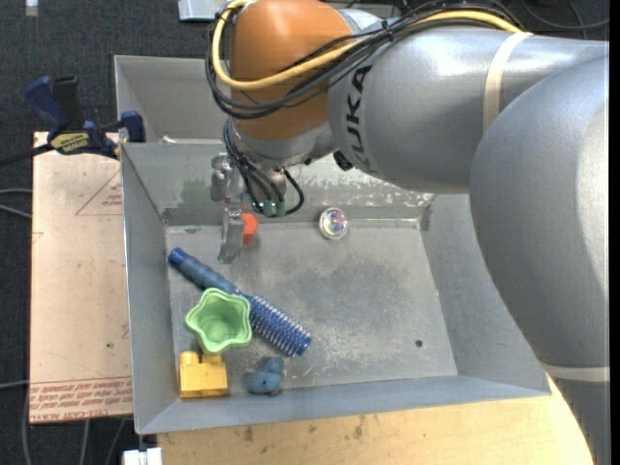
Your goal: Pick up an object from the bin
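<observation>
**Camera view: grey bin, six loose items, gripper low at back left**

1. Blue brush (242, 303): lies slantwise on the left half of the bin floor. Its plain handle points to the back left and its ridged head to the front right.
2. Green cup (219, 321): flower-shaped and open side up. It sits against the brush's middle, on its front side.
3. Yellow block (201, 376): front-left corner, just in front of the cup.
4. Blue lump (263, 379): small, just beside the block and near the front wall.
5. Shiny round bead (333, 223): alone at the foot of the back wall, well apart from the heap.
6. Orange-red piece (249, 226): small, back left of the floor, right at the gripper's tip.

Surface: the bin (358, 298) has a scuffed, dull metal floor with sloping walls, and its right half is bare. Pale boards lie along the bin's left and front sides, with dark floor beyond.

Robot: the grey arm (465, 95) with orange cover (286, 56) and looped cables overhangs the back wall. The gripper (232, 245) hangs down to the floor, behind the brush handle and beside the orange-red piece. I cannot tell how far open it is, or whether it holds that piece.
</observation>
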`<state>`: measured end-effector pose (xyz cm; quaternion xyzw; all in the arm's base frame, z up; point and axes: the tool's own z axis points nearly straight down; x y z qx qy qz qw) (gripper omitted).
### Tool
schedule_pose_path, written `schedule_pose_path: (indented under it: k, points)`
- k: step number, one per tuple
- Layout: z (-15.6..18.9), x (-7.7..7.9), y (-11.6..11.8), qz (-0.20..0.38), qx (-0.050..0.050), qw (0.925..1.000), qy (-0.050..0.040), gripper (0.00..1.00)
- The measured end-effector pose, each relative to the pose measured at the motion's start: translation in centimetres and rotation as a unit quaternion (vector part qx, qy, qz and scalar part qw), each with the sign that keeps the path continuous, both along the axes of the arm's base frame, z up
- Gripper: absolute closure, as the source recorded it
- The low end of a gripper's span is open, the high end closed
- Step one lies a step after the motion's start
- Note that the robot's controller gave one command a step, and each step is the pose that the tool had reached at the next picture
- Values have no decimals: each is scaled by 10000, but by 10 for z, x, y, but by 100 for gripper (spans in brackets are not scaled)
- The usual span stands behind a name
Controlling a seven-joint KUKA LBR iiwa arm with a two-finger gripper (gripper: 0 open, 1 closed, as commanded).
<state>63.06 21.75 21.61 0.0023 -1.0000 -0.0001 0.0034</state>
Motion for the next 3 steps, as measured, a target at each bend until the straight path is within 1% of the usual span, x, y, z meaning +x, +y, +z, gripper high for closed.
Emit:
schedule_pose_path:
  k: [1, 2, 3]
  points:
    - [-151, -44, -5, -464, -7, 9989, 3, 0]
    - [-146, -41, -4, -478, 13, 9988, -37, 100]
    - [14, -19, -14, 6, 15, 10000, -83, 100]
